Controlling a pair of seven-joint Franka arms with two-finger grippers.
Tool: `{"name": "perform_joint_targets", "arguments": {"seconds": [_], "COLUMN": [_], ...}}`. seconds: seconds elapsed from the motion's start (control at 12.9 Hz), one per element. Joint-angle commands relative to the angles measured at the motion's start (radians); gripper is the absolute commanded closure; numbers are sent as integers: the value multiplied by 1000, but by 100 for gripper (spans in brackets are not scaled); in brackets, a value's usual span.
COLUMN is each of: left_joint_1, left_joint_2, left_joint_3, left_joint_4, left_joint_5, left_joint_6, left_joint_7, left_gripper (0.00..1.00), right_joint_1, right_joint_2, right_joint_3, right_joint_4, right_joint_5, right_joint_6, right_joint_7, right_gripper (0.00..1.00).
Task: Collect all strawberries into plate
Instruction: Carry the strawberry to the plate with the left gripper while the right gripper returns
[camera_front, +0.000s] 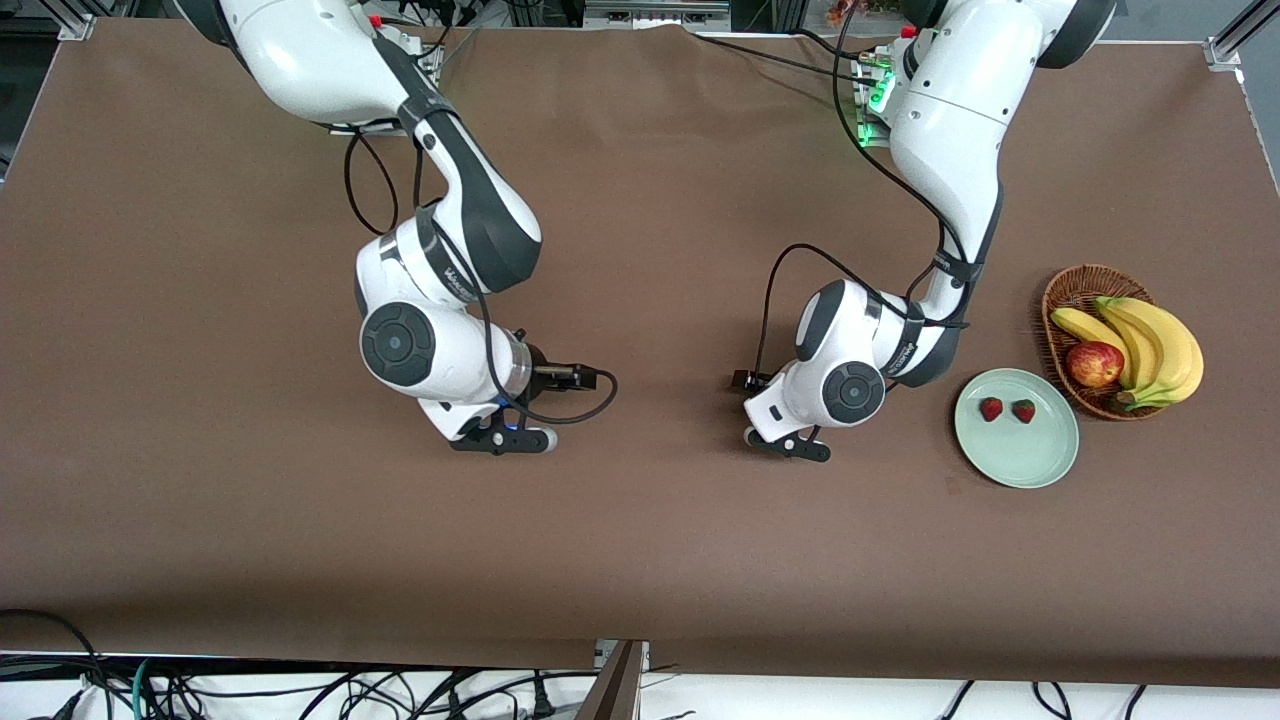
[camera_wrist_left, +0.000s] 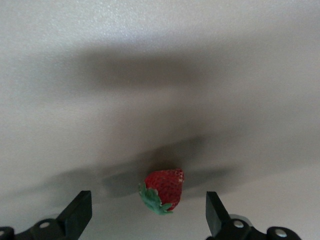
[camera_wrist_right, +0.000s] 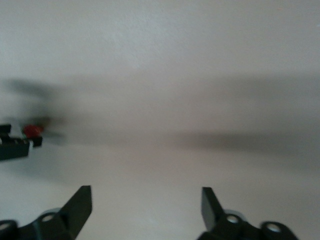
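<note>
Two strawberries (camera_front: 991, 408) (camera_front: 1023, 411) lie on the pale mint-green plate (camera_front: 1030, 462) toward the left arm's end of the table. A third strawberry (camera_wrist_left: 164, 191) lies on the brown table, between the open fingers of my left gripper (camera_wrist_left: 148, 199). In the front view that berry is hidden under the left gripper (camera_front: 790, 447), which hangs low over the table beside the plate. My right gripper (camera_front: 505, 443) is open and empty, well above bare table near the middle (camera_wrist_right: 146, 194). The third strawberry also shows far off in the right wrist view (camera_wrist_right: 33, 130).
A brown wicker basket (camera_front: 1070, 290) stands beside the plate, farther from the front camera, and holds bananas (camera_front: 1160, 345) and a red-yellow apple (camera_front: 1094, 364). Cables hang from both arms.
</note>
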Motion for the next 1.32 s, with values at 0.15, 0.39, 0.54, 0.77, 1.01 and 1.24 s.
{"name": "perform_joint_targets", "arguments": {"seconds": [0.15, 0.39, 0.54, 0.77, 1.01, 1.24], "left_joint_1": [-24, -25, -28, -28, -22, 24], "left_joint_2": [0, 3, 3, 4, 1, -16], "left_joint_3": [5, 5, 7, 5, 7, 31], "left_joint_4": [-10, -9, -9, -9, -7, 14], "left_joint_5": [18, 18, 18, 18, 18, 21], "left_joint_6": [17, 17, 17, 17, 14, 2], "left_joint_7": [-38, -41, -44, -99, -104, -94], "left_gripper": [25, 42, 58, 91, 100, 100], "right_joint_1": [0, 1, -2, -102, -302, -368], "right_joint_2": [-199, -411, -562, -659, -682, -710], "right_joint_3": [-65, -81, -78, -35, 59, 59], "right_joint_4": [-165, -367, -513, -569, -560, -561], "right_joint_5": [-39, -100, -145, -186, -216, -221], "right_joint_6": [-148, -165, -153, -153, -153, -159], "right_joint_7": [-105, -143, -143, -152, -258, -442], "right_gripper": [0, 0, 0, 0, 0, 0]}}
